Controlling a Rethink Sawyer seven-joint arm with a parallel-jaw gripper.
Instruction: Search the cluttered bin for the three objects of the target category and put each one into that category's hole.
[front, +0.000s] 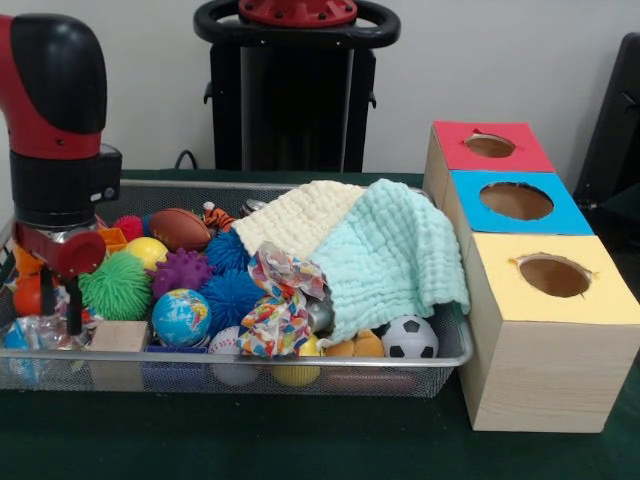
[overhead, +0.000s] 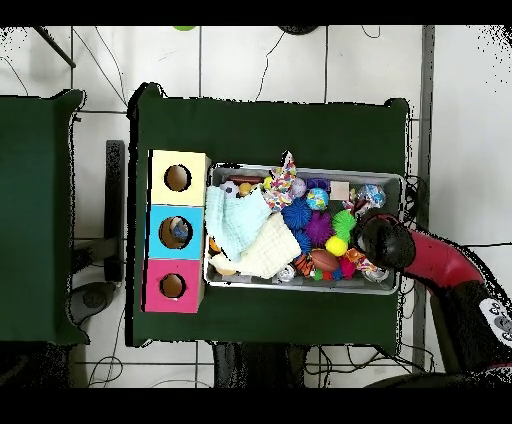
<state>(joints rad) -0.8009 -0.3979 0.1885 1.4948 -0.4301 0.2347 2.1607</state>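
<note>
The red and black arm's gripper (front: 62, 300) reaches down into the left end of the silver wire-mesh bin (front: 455, 345) in the front view; only dark stubs show among the toys there, and I cannot tell how it is set or whether it holds anything. In the overhead view the arm's bulk hides the gripper altogether.

A pale yellow quilted cloth (front: 300, 215) and a mint-green quilted cloth (front: 395, 255) lie over the bin's right half, covering whatever sits beneath; the green one hangs over the rim. At its lower edge a black-and-white soccer ball (front: 410, 338) and some orange and yellow rounded shapes peep out, only partly seen. A knotted multicoloured fabric strip (front: 275, 305) lies at the middle. To its left lie a small globe ball (front: 181, 317), two blue spiky balls (front: 230, 285), a purple spiky ball (front: 180, 270), a green spiky ball (front: 117, 285), a plain yellow ball (front: 148, 250) and a brown toy football (front: 178, 228). A tan wooden block (front: 118, 336) lies against the front mesh.

Just beside the bin stands a wooden box with three holes, topped red (front: 490, 146), blue (front: 516, 201) and yellow (front: 553, 276). From overhead something bluish shows inside the blue hole (overhead: 179, 230), too small to identify.
</note>
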